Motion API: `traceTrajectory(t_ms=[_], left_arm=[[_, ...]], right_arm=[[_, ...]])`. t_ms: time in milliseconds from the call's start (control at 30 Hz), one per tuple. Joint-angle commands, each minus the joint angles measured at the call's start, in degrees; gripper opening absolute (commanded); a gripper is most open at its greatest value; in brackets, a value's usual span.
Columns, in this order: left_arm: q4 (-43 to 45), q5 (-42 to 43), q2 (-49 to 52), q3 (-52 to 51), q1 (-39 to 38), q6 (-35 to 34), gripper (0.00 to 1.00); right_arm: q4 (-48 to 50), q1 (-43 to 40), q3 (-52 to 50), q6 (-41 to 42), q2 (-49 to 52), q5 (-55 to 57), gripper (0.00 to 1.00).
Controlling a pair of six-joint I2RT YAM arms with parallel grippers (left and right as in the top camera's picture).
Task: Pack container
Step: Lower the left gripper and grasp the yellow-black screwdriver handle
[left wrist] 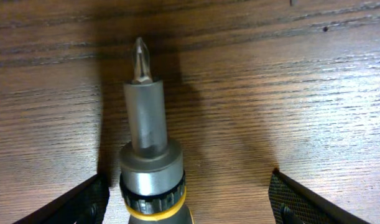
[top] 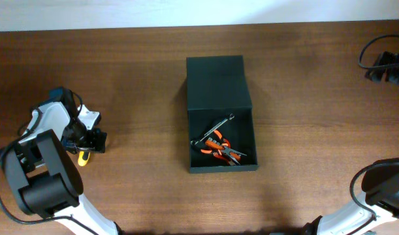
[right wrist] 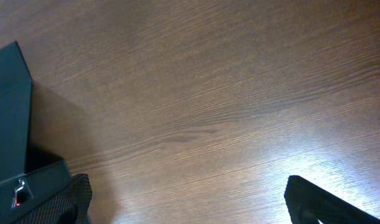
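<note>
The dark container (top: 223, 168) stands open at the table's middle, its lid (top: 217, 81) standing up behind it. Inside lie orange-handled pliers (top: 220, 147) and a slim metal wrench (top: 215, 128). Far left, my left gripper (top: 89, 145) hangs low over a yellow-collared screwdriver (top: 83, 157). In the left wrist view the screwdriver (left wrist: 146, 124) points its cross-tip away and lies close to the left finger, with a wide gap to the right finger; the left gripper (left wrist: 186, 180) is open. My right gripper (right wrist: 185, 183) is open above bare wood, right of the container (right wrist: 34, 180).
My right gripper hangs at the far right edge. The table's back edge (top: 199, 25) meets a pale wall. My right arm's base (top: 382, 189) fills the near right corner, and the left arm's base (top: 42, 179) fills the near left.
</note>
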Motion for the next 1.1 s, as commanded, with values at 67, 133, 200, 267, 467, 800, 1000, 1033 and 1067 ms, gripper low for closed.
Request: traceTrajectory(t_ms=[67, 133, 200, 267, 467, 800, 1000, 1033, 1067], left_arm=[[1.0, -2.3, 0.4, -2.1, 0.2, 0.5, 0.86], [1.3, -2.4, 0.4, -2.2, 0.2, 0.5, 0.87], [1.3, -2.7, 0.4, -2.2, 0.5, 0.5, 0.87], [1.2, -2.9, 0.4, -2.2, 0.6, 0.5, 0.87], [1.2, -3.5, 0.4, -2.2, 1.2, 0.5, 0.78], [1.3, -3.4, 0.4, -2.2, 1.6, 0.3, 0.65], [1.3, -3.2, 0.4, -2.2, 1.6, 0.3, 0.47], [1.3, -3.2, 0.4, -2.2, 1.6, 0.3, 0.44], [1.4, -3.2, 0.4, -2.2, 1.6, 0.3, 0.42]], right_arm=[[-0.2, 0.0, -0.3, 0.4, 0.1, -0.7, 0.99], [-0.4, 0.0, -0.3, 0.4, 0.1, -0.7, 0.99], [-0.4, 0.0, -0.3, 0.4, 0.1, -0.7, 0.99], [-0.4, 0.0, -0.3, 0.4, 0.1, -0.7, 0.99], [-0.4, 0.0, -0.3, 0.4, 0.1, -0.7, 0.99], [-0.4, 0.0, -0.3, 0.4, 0.1, -0.7, 0.99], [-0.5, 0.0, -0.3, 0.4, 0.1, -0.7, 0.99], [-0.5, 0.0, -0.3, 0.4, 0.1, -0.7, 0.99], [-0.5, 0.0, -0.3, 0.4, 0.1, -0.7, 0.99]])
